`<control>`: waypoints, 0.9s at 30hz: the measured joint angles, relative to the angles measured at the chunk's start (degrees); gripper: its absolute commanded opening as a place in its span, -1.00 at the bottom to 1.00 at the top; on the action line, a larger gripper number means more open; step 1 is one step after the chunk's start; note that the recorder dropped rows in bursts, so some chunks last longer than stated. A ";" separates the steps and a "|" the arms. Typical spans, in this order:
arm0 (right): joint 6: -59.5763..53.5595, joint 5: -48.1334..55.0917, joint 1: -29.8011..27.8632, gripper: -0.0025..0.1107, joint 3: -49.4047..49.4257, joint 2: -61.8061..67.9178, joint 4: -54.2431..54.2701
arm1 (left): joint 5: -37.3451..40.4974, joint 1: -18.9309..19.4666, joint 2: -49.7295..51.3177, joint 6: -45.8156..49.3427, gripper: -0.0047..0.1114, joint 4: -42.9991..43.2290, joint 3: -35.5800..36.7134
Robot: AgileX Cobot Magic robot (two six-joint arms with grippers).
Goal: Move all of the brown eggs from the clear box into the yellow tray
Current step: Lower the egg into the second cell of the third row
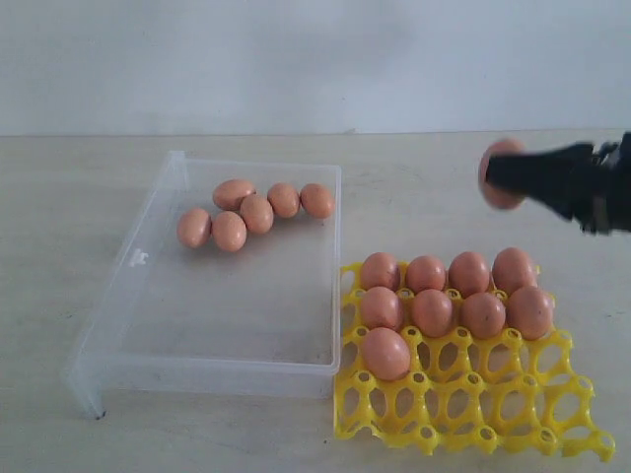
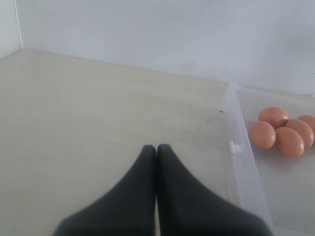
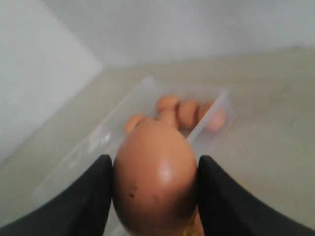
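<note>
My right gripper [image 1: 496,175] hangs above the table beyond the yellow tray [image 1: 463,404], shut on a brown egg [image 3: 155,177] that fills the gap between its black fingers [image 3: 224,201]. The held egg [image 1: 501,173] shows at the fingertips in the exterior view. Several brown eggs [image 1: 434,307] fill the tray's two far rows, and one more [image 1: 385,353] sits in the third row. Several eggs [image 1: 246,212] lie clustered at the far end of the clear box [image 1: 148,325]. My left gripper [image 2: 156,147] is shut and empty, over bare table beside the box [image 2: 241,167]; it is outside the exterior view.
The pale tabletop runs to a white wall at the back. The tray's near rows of cups [image 1: 473,419] hold nothing. The box touches the tray's left edge. A small latch tab [image 1: 141,257] sticks out from the box's left wall.
</note>
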 measured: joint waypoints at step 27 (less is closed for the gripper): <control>5.66 24.07 20.45 -0.96 0.09 0.13 -18.73 | 0.00 0.00 0.00 0.00 -0.99 0.00 0.00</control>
